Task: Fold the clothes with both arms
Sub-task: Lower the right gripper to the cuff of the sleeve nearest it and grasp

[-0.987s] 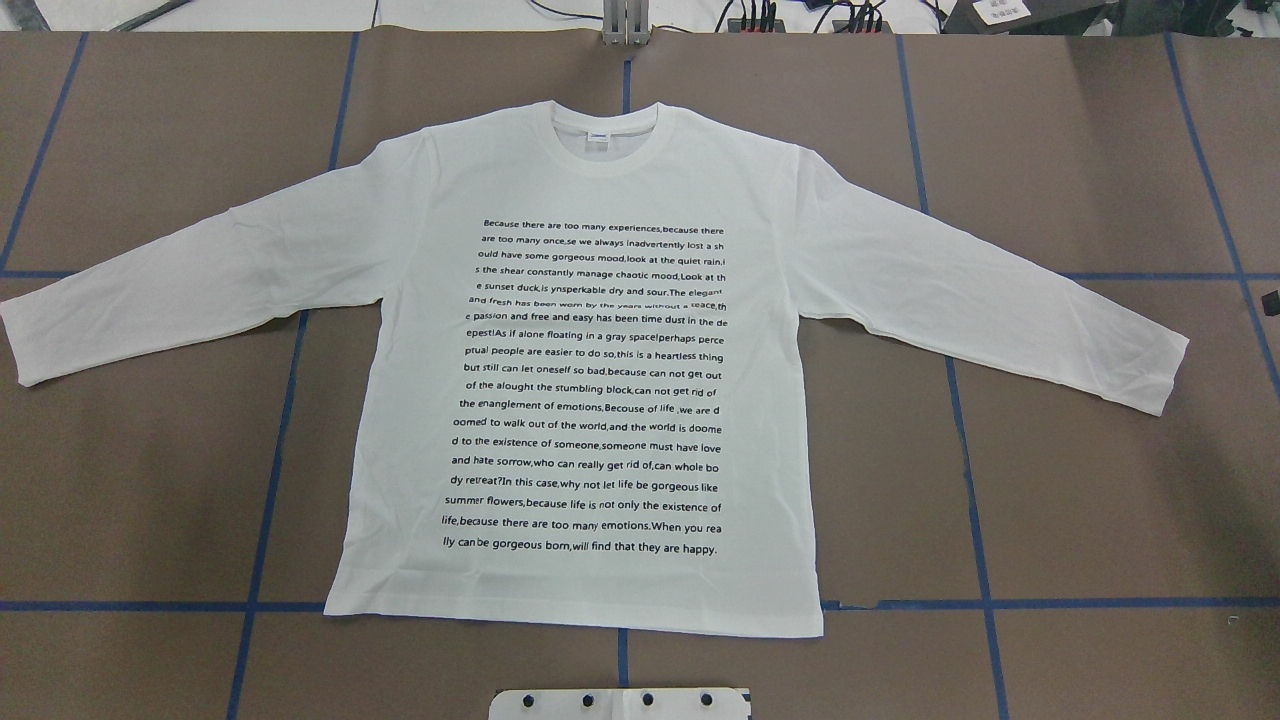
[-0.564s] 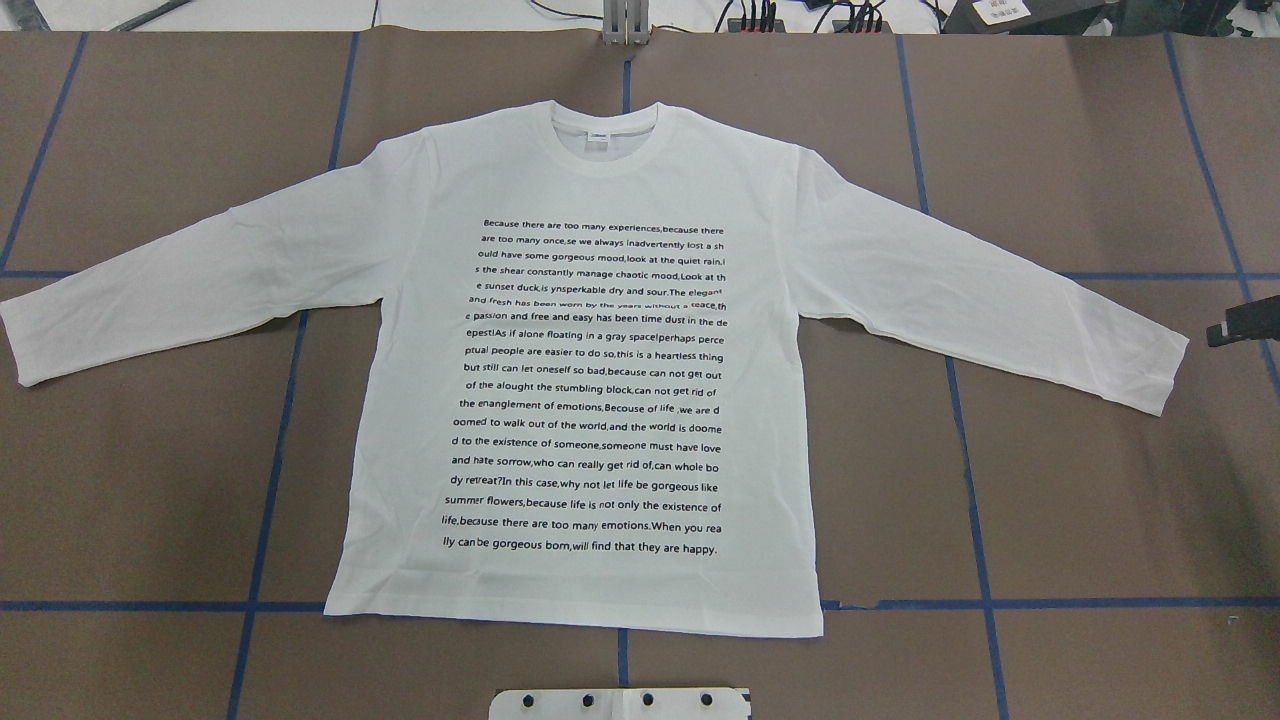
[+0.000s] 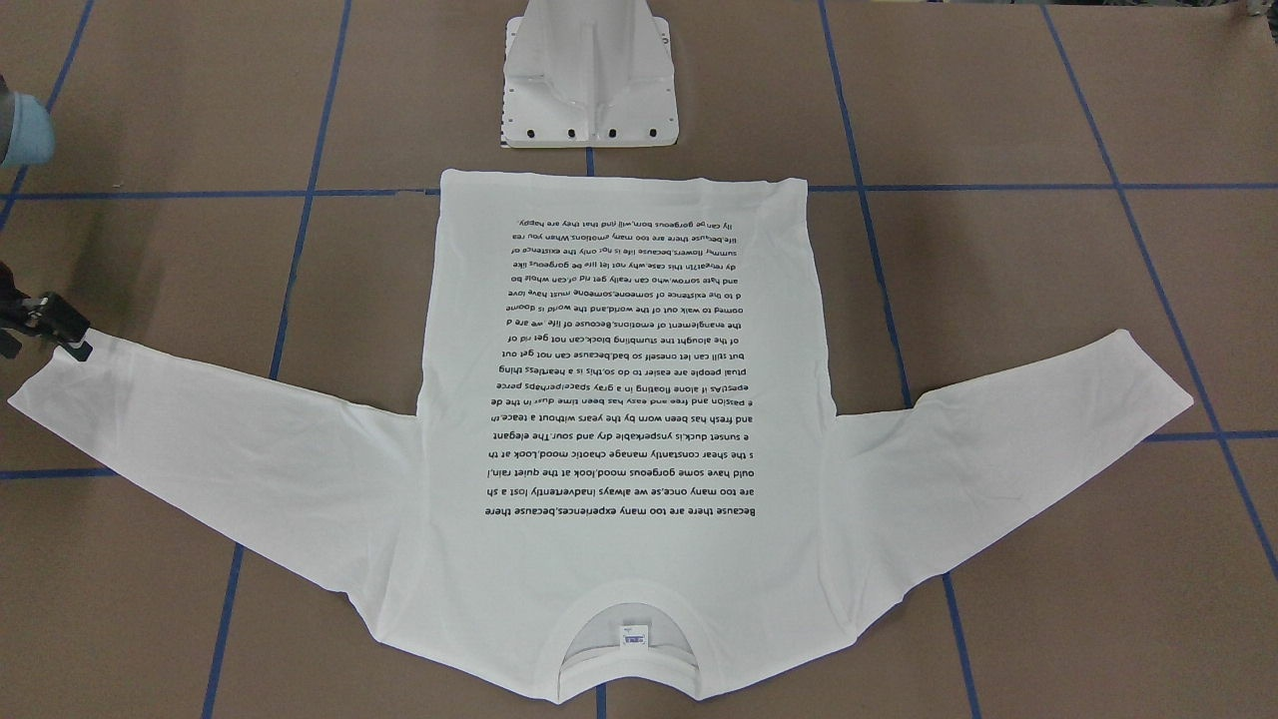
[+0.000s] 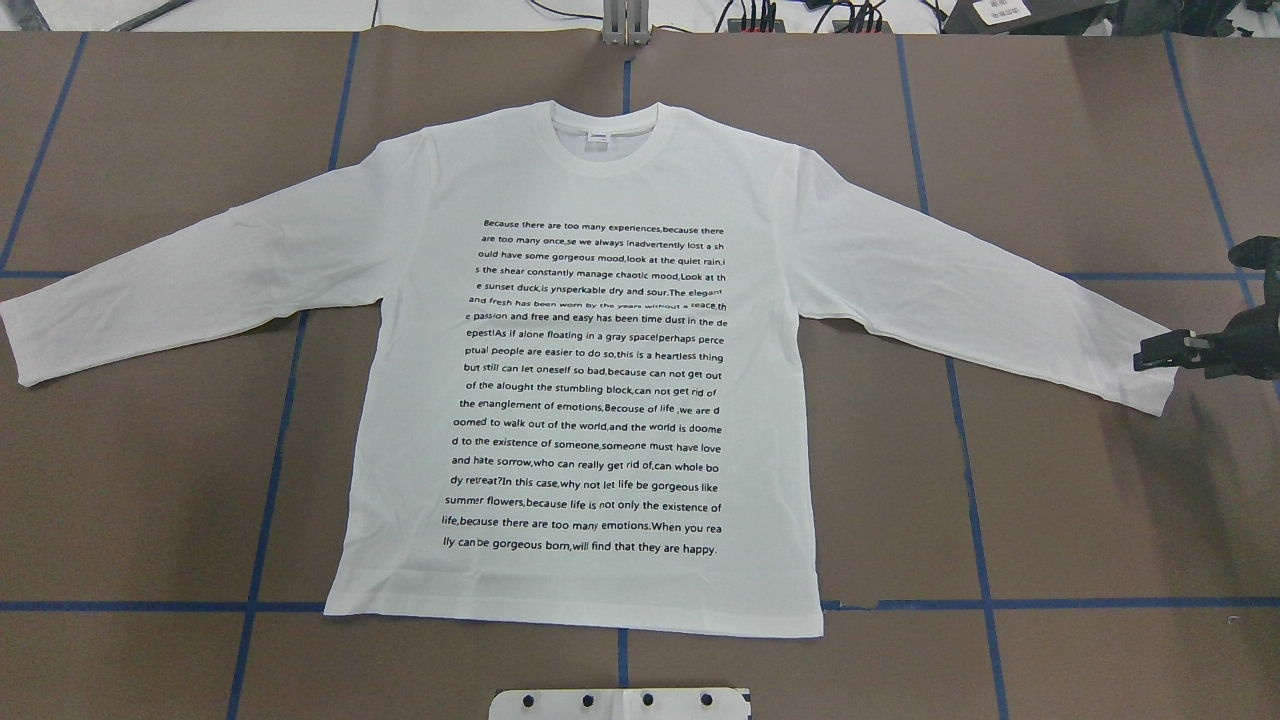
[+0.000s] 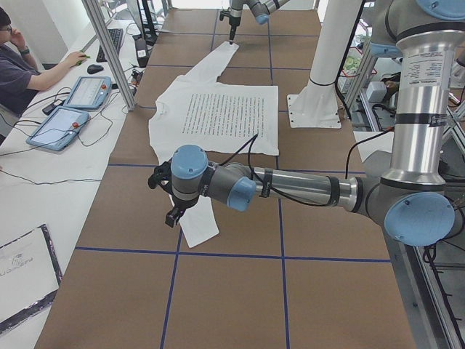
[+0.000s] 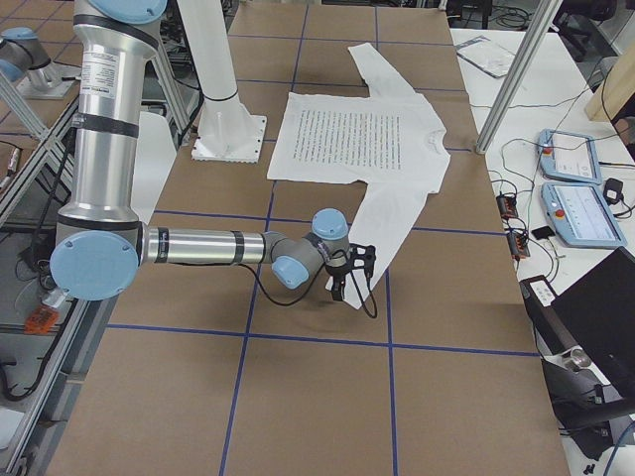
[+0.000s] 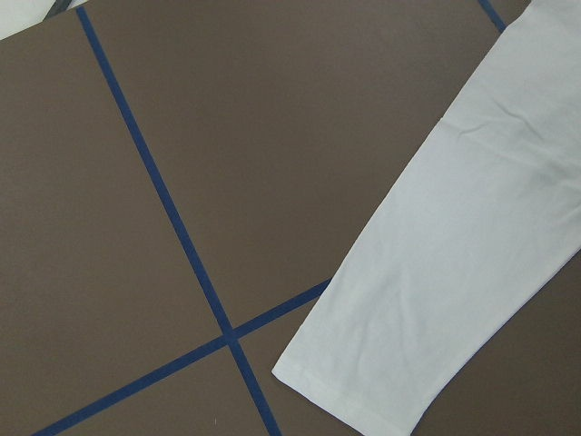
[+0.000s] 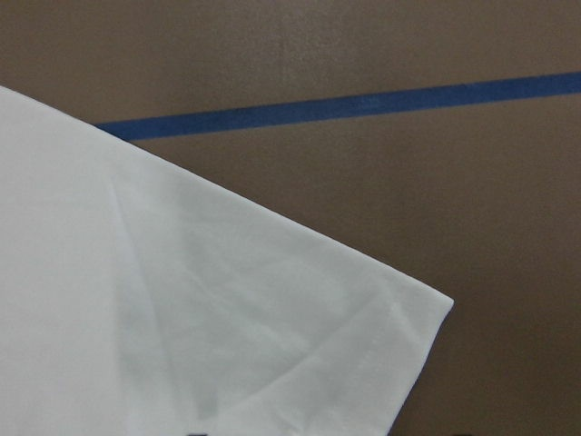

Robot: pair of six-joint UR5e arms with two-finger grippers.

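Cuff of one sleeve of white T-shirt right at tip of right gripper; touching or just above, cannot tell, nor whether jaws spread or pressed together. Opposite cuff below left gripper, its jaw state equally unclear. Shirt body well inward of both grippers, flat, unfolded, print up, on brown table.

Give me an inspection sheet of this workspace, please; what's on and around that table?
Surface: brown table, blue tape grid, white pedestal at the robot's side.
Job's things: white T-shirt spread flat, text up, sleeves out.
Clutter: nothing seen.
Grippers: right gripper at the right cuff; left gripper above the left cuff; jaws unclear.
Cables: black cables at the far edge.
Surroundings: seated person, two tablets on a side bench.
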